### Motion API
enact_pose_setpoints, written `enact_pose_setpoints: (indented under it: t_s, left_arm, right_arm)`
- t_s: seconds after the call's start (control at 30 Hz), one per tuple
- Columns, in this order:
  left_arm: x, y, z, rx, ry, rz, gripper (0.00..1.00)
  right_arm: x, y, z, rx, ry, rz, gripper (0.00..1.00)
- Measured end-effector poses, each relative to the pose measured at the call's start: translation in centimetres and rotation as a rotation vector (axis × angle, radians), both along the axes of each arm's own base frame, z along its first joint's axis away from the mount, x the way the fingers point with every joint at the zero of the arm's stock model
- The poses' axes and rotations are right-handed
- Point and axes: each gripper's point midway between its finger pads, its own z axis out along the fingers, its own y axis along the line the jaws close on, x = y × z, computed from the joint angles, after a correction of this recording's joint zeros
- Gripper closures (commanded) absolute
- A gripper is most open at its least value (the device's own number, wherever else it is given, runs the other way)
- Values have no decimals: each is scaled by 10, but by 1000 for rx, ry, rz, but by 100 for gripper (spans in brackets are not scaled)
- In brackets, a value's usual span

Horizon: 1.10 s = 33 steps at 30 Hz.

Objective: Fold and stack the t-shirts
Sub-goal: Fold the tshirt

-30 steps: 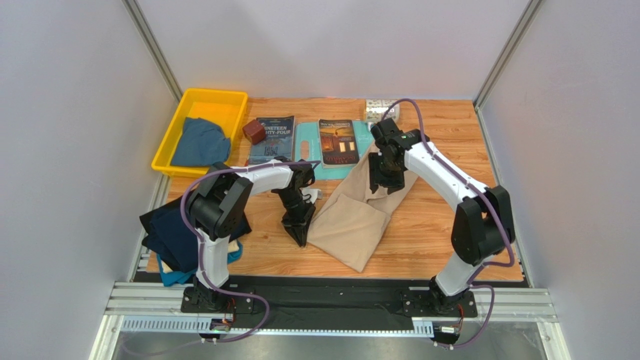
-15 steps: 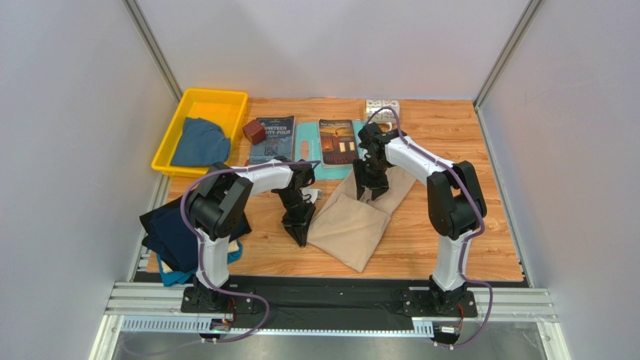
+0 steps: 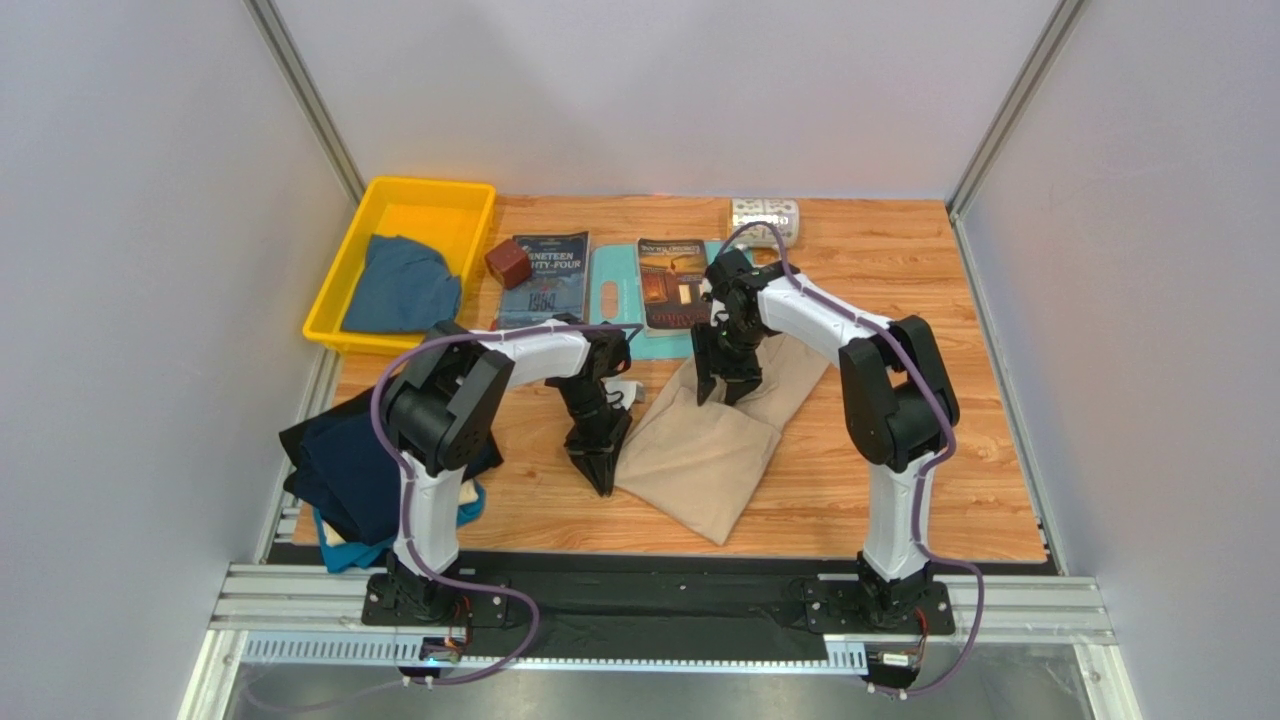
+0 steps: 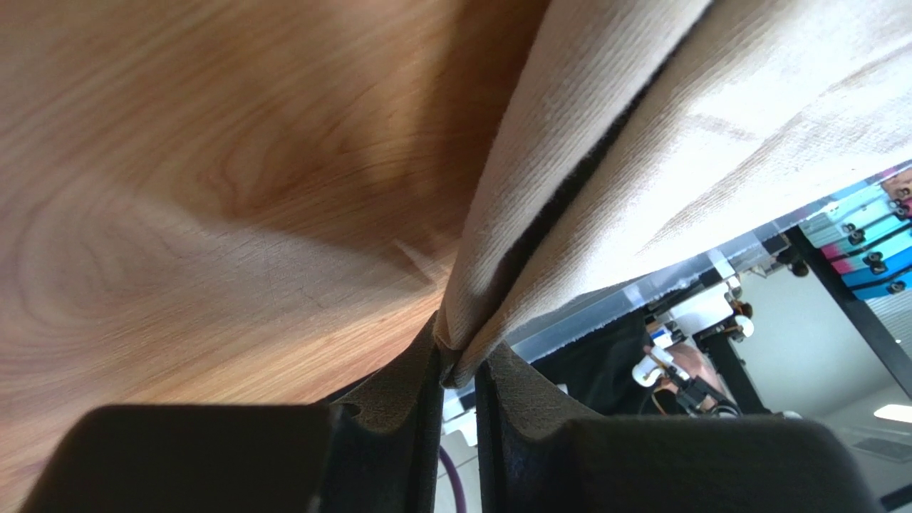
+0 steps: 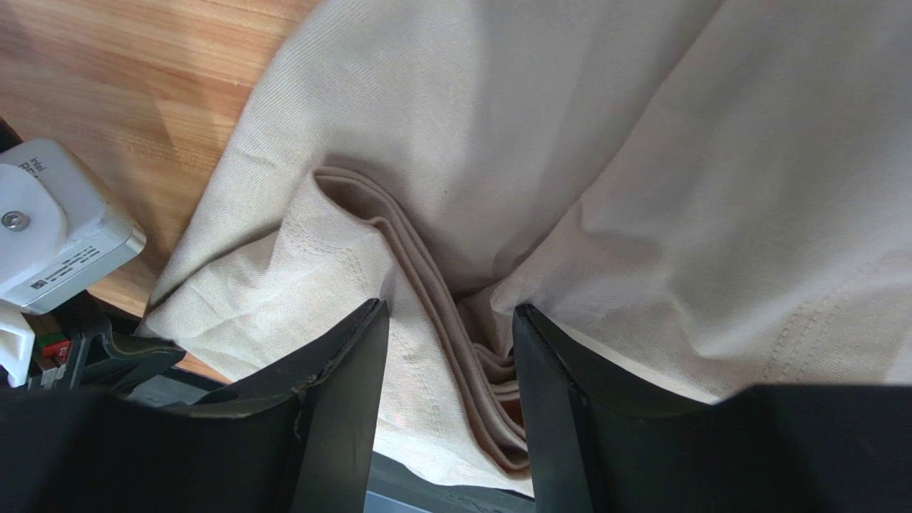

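The beige t-shirt lies half folded mid-table, its upper part reaching toward the books. My left gripper is at the shirt's left edge and shut on a doubled fold of the beige cloth; in the left wrist view the left gripper pinches that fold just above the wood. My right gripper hangs over the shirt's upper part. In the right wrist view the right gripper is open, its jaws astride a bunched ridge of the beige shirt. Dark navy and teal t-shirts are piled at the table's left edge.
A yellow bin at the back left holds a dusty blue shirt. Beside it sit a brown block, two books and a light-teal board. A small white box stands at the back.
The right arm has folded in and carried its gripper left and slightly nearer over the shirt's upper part. The left gripper has kept its hold in place.
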Motion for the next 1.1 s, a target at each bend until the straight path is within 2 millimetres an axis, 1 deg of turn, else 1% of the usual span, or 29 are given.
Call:
enact_pose_setpoints:
  t_s: [0.2, 0.27, 0.3, 0.33, 0.37, 0.4, 0.53, 0.73, 0.83, 0.93, 1.07, 1.1]
  left_arm:
    - [0, 0, -1, 4, 7, -1, 79]
    - [0, 0, -1, 6, 10, -2, 79]
    - [1, 0, -1, 6, 11, -3, 80]
    - [1, -1, -1, 7, 12, -3, 79]
    - [1, -1, -1, 6, 12, -3, 79]
    - [1, -1, -1, 6, 13, -3, 79]
    - [2, -2, -2, 4, 17, -8, 80]
    - [4, -3, -3, -2, 14, -15, 80]
    - [5, -2, -4, 8, 11, -16, 79]
    - [6, 1, -6, 23, 1, -17, 79]
    - [10, 4, -7, 31, -4, -8, 79]
    - [11, 5, -7, 32, -4, -3, 80]
  right_arm:
    - [-5, 11, -6, 16, 19, 26, 52]
    - [-6, 14, -8, 22, 22, 32, 58]
    - [-6, 15, -8, 25, 23, 33, 63]
    - [-7, 17, -8, 29, 24, 36, 91]
    - [-7, 18, -8, 34, 25, 38, 98]
    - [-6, 19, -6, 39, 21, 46, 100]
    - [4, 29, 5, 79, -2, 44, 100]
    - [27, 48, 31, 147, -62, 55, 100]
    - [37, 55, 38, 163, -86, 63, 100]
    - [38, 54, 30, 144, -68, 65, 100]
    - [34, 42, 12, 75, -35, 60, 100]
    - [31, 37, 7, 50, -26, 59, 96]
